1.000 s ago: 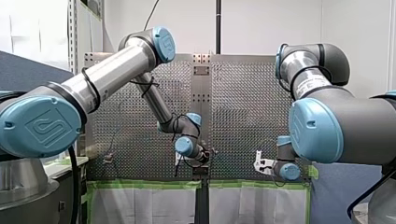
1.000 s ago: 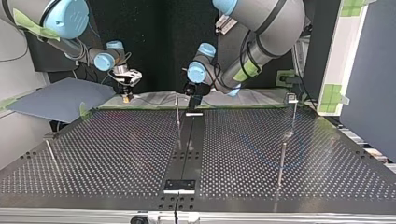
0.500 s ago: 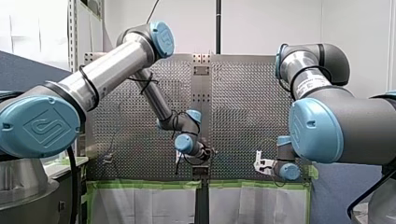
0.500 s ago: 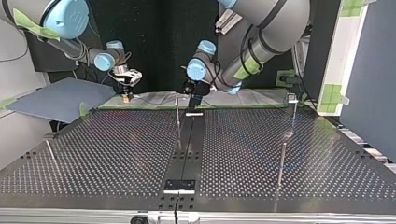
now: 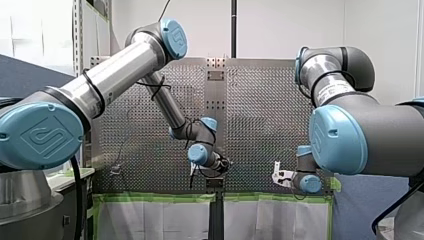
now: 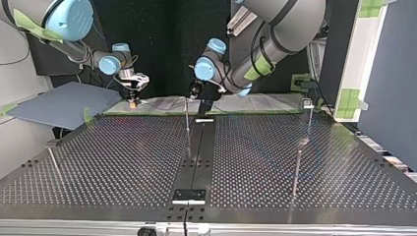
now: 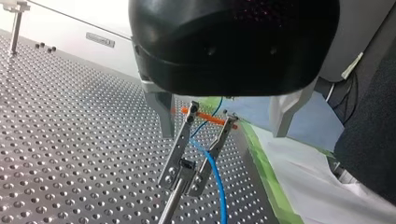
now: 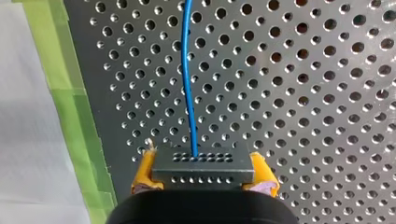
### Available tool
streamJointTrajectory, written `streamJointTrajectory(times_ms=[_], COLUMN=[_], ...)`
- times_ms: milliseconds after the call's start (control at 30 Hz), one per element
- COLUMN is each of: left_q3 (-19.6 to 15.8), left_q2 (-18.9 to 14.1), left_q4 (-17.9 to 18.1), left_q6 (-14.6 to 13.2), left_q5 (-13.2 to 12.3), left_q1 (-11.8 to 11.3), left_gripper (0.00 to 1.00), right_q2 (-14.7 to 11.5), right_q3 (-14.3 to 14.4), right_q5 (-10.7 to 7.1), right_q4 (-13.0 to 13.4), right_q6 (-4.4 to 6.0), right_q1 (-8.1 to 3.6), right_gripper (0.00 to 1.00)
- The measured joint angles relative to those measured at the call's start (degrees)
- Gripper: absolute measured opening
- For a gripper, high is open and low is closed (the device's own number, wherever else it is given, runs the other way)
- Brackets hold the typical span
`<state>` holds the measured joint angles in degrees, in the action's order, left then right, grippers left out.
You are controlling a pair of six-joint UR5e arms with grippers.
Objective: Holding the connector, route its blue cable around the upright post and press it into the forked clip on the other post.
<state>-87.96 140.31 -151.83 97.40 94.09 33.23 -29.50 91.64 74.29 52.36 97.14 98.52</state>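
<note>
Tabletop (image 6: 98,167) of perforated metal fills the lower half of the top view, thin posts standing on it. My left arm (image 6: 275,34) enters at that frame's upper right, my right arm (image 6: 74,19) at its upper left. My left tool (image 7: 223,135) hangs at the upper centre of the top view, beside the post (image 6: 187,123) there. In the left wrist view its metal fingers (image 7: 161,114) stand wide apart, gripping nothing, one on each side of the forked clip (image 7: 177,151) that tops this post, clear of both prongs. My right tool (image 8: 203,172) sits in the upper left of the top view, well apart from the left one. Its yellow pads (image 8: 142,173) are clamped on the connector (image 8: 205,163), a dark block with rows of small holes. The blue cable (image 8: 189,84) leaves the connector's face and runs ahead over the holes, beside green tape (image 8: 70,116). In the left wrist view the cable passes between the clip's prongs and drops beside the post; how deep it sits I cannot tell.
</note>
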Motion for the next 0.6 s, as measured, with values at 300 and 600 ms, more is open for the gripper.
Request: streamJointTrajectory(times_ms=[300,600], left_q3=[-0.2,-0.4], left_q2=[0.0,0.0], left_q4=[0.5,0.6], left_q6=[0.4,1.2], left_q5=[0.9,1.8], left_q1=[0.7,1.1], left_gripper=[1.0,1.0], right_q2=[0.0,0.0], right_q3=[0.0,0.0], right_q5=[-0.16,-0.19], right_q4=[0.0,0.0], right_q6=[0.03,0.07], right_q1=[-0.02,0.27], right_gripper=[0.0,0.0])
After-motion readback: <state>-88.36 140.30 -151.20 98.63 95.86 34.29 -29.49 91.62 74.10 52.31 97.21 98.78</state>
